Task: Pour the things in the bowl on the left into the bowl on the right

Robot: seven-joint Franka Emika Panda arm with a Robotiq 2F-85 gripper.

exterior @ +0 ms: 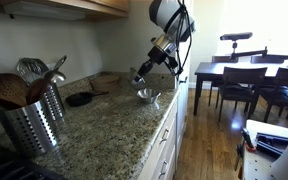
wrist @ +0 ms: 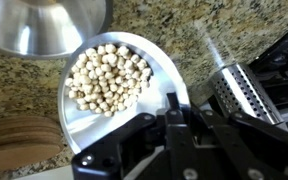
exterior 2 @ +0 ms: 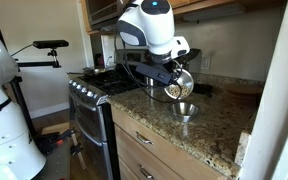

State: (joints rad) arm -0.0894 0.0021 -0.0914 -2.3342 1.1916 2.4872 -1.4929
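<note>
The end effector sits at 6 o'clock in the wrist view; its jaws are pinched tight on the rim of the held bowl; the nuts, pale and round, lie in a heap inside that bowl. The second bowl is at 11 o'clock of the held bowl; it is shiny steel and cut off by the top edge; I cannot tell what is in it. A wood board lies at 8 o'clock on the speckled desk; a steel holder with small holes stands at 3 o'clock; past it is a dark stove.

In both exterior views the held bowl hangs in the air, tipped, at 12 o'clock of the second bowl; the second bowl sits on the desk; the two look near but apart.

In an exterior view the holder is nearest and full of spoons; farther along the desk lies a black pan; then comes the second bowl. Far off at 3 o'clock stand a dark table and chairs.
</note>
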